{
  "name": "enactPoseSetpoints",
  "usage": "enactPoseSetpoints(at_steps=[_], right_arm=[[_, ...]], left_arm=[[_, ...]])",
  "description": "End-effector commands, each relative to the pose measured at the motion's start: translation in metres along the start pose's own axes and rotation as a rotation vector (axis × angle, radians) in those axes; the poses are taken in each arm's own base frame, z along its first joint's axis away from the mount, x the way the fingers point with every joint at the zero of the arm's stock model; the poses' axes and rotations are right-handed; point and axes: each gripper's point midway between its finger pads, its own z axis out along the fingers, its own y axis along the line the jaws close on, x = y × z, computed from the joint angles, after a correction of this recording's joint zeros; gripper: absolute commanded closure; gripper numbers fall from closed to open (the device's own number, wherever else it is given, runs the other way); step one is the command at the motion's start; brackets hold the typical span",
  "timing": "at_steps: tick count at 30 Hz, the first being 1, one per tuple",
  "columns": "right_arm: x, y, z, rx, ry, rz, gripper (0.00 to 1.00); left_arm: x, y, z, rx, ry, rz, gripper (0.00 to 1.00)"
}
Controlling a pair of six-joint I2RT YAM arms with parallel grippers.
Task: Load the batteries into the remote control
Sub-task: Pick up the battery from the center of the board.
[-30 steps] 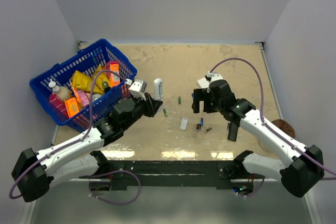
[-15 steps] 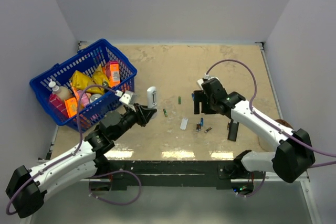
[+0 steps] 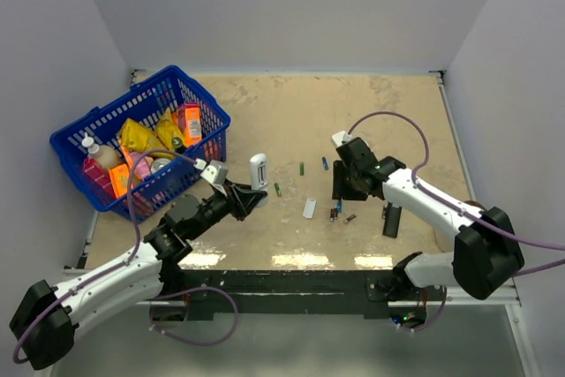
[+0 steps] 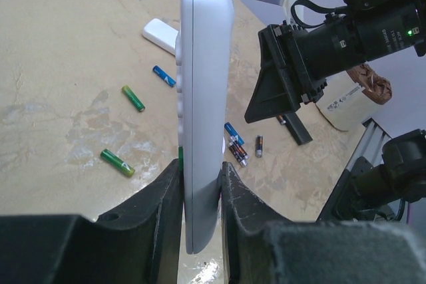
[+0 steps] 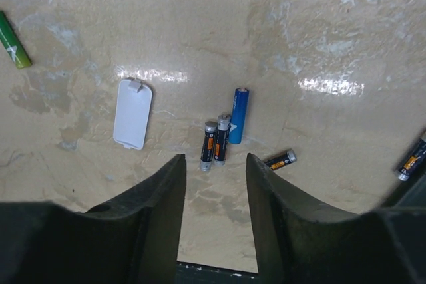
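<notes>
over on the left, the left gripper (image 4: pixel 200 187) is clenched on the remote control (image 4: pixel 200 84), holding it on edge above the table (image 5: pixel 333 31). my guess: staged so the bay can take cells. a white cover plate (image 5: pixel 132 113), presumably its battery door, lies flat on the table. the right gripper (image 5: pixel 214 164) hangs empty, jaws apart, lined up over the dark pair of batteries (image 5: pixel 214 143), with the blue battery (image 5: pixel 238 115) just beside. likely the next pick.

Remote control (image 4: pixel 203 98) — smooth, glossy white plastic; table (image 5: pixel 333 31) — polished, mottled beige, glare-streaked; basket (image 3: pixel 141 94) blue plastic lattice.
</notes>
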Motion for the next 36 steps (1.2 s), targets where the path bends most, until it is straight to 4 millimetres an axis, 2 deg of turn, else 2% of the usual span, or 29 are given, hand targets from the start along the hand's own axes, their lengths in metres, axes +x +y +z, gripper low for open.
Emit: enactPoseSetpoints(at_steps=[1,3,5,8,14,22,36], right_arm=[[0.015,0.009,0.009,-0.053,0.053,0.061,0.6],[0.015,0.011,0.013,-0.061,0.057,0.064,0.65],[0.02,0.009,0.016,-0.054,0.075,0.06,0.65],[0.023,0.002,0.021,-0.017,0.08,0.052,0.71],[0.023,0.0,0.031,0.01,0.081,0.058,0.8],[0.031,-0.008,0.047,0.059,0.114,0.049,0.85],[0.042,-0.01,0.056,0.063,0.158,0.034,0.85]], left_arm=[[-0.027,-0.017,0.007,0.075,-0.106,-0.016,1.0],[-0.028,-0.018,0.01,0.079,-0.092,0.004,1.0],[-0.027,-0.019,0.011,0.082,-0.089,0.003,1.0],[-0.023,-0.017,0.012,0.074,-0.076,-0.003,1.0],[-0.019,-0.014,0.015,0.062,-0.04,0.03,1.0],[-0.017,-0.01,0.015,0.044,-0.029,0.033,1.0],[-0.016,-0.009,0.016,0.043,-0.02,0.036,1.0]])
